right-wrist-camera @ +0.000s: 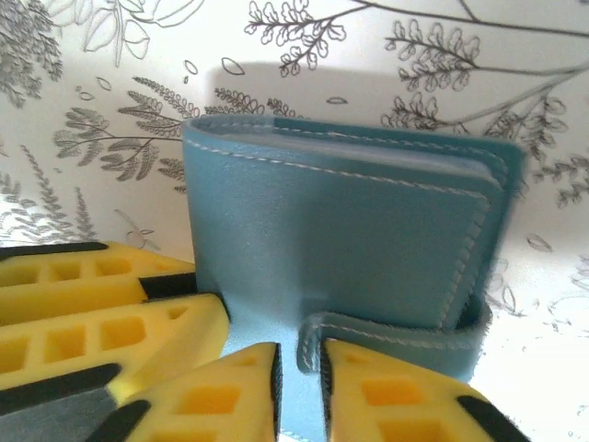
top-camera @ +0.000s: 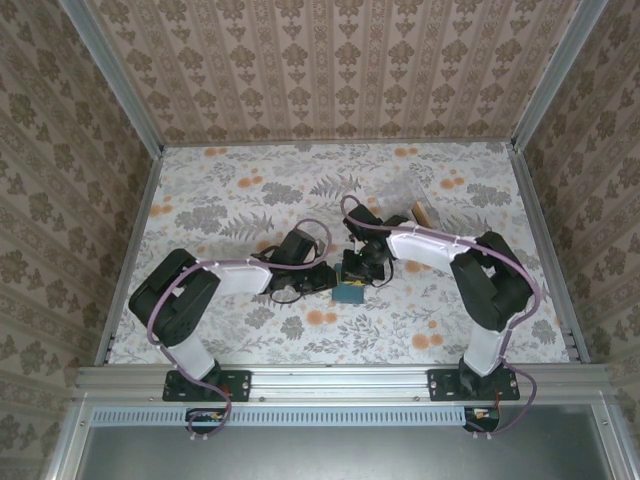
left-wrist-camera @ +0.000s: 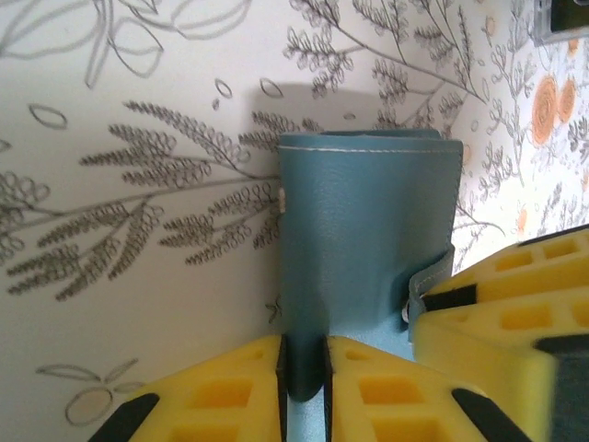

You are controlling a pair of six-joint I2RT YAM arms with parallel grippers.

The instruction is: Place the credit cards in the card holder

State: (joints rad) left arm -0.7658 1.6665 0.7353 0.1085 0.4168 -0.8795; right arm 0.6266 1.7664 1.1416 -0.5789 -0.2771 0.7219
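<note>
The left gripper [left-wrist-camera: 304, 364] is clenched on the card holder [left-wrist-camera: 368, 221]. Its two yellow fingers [left-wrist-camera: 221, 396] squeeze the near edge of the teal wallet between their black pads. The rest of the wallet stretches away in front of these fingers and lies on the table [left-wrist-camera: 138, 230]. The table has a cloth with leaves and orange flowers on it. Just to the right of this gripper a thin teal strap [left-wrist-camera: 428, 276] comes off the side of the wallet. The right gripper [right-wrist-camera: 300, 364] meets it there. The end of the strap sits in the thin gap between this gripper's two yellow fingers [right-wrist-camera: 396, 405]. I cannot tell if they pinch the strap or only stand close beside it. In front of the right gripper the wallet is folded shut, with white stitches along its edges. The yellow fingers of the left gripper lie just to the left of the right gripper, against the wallet's corner. From above, both grippers meet near the middle of the table, with the wallet between their tips. Farther out, past the right arm and well apart from the wallet, lies a small tan thing [top-camera: 422, 213]. It is too small to make out.
</note>
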